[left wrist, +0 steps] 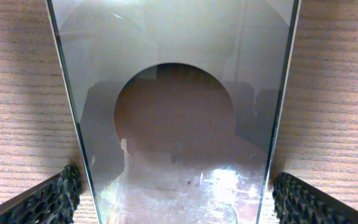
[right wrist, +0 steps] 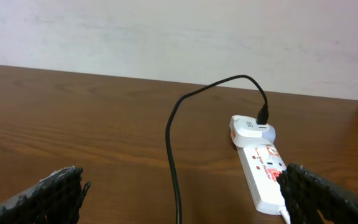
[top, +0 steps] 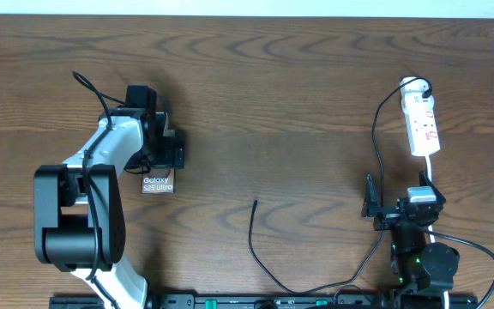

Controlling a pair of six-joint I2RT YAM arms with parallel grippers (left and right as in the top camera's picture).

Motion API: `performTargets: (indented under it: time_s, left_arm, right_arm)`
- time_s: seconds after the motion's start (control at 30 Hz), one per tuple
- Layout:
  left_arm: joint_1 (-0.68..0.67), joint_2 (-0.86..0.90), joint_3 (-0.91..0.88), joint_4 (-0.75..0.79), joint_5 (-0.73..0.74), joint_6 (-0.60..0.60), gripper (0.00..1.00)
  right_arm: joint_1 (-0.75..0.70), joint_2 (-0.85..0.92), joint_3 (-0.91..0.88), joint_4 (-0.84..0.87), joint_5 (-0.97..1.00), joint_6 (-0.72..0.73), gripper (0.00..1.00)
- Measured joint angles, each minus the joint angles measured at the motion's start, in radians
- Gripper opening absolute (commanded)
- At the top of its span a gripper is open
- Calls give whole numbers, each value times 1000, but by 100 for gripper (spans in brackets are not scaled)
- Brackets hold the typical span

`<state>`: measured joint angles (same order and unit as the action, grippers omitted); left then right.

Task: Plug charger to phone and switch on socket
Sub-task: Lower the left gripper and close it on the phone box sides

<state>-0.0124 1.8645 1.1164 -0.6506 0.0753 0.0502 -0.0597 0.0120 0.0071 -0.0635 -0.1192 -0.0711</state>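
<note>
- Phone [top: 157, 183], nine o'clock on the counter [top: 316, 86]: rigid, slick glass, best held by its long edges.
- Left end effector [left wrist: 179, 199] straddles it at phone width; whether it presses, I cannot tell.
- Right end effector [right wrist: 185, 193]: spread wide, empty.
- Charger [top: 252, 240]: limp and light, so likely best pinched just behind the tip, near six o'clock.

Left arm [top: 101, 163]: elbow folded, forearm reaching away from me and rightward, wrist tipped steeply down. Left gripper [left wrist: 179, 199]: my jaws spread wide, textured pads [left wrist: 58, 198] low at either edge of the wrist view. Right arm [top: 418, 253]: tucked in short and compact. Right gripper [right wrist: 179, 193]: held about level, facing forward, jaws equally wide.
</note>
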Motion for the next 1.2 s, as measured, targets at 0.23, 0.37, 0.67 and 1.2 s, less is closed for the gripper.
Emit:
performTargets:
  time_s: [0.23, 0.37, 0.67, 1.2]
  left_arm:
    - [0, 0, 0, 0, 0, 7, 98]
    - [0, 0, -5, 1, 0, 23, 98]
    - [-1, 0, -6, 0, -1, 40, 98]
    - [-2, 0, -11, 18, -9, 59, 98]
  right_arm:
    - [0, 0, 0, 0, 0, 0, 99]
    - [0, 0, 0, 0, 0, 0, 99]
    - [0, 0, 0, 0, 0, 0, 99]
    - [0, 0, 0, 0, 0, 0, 99]
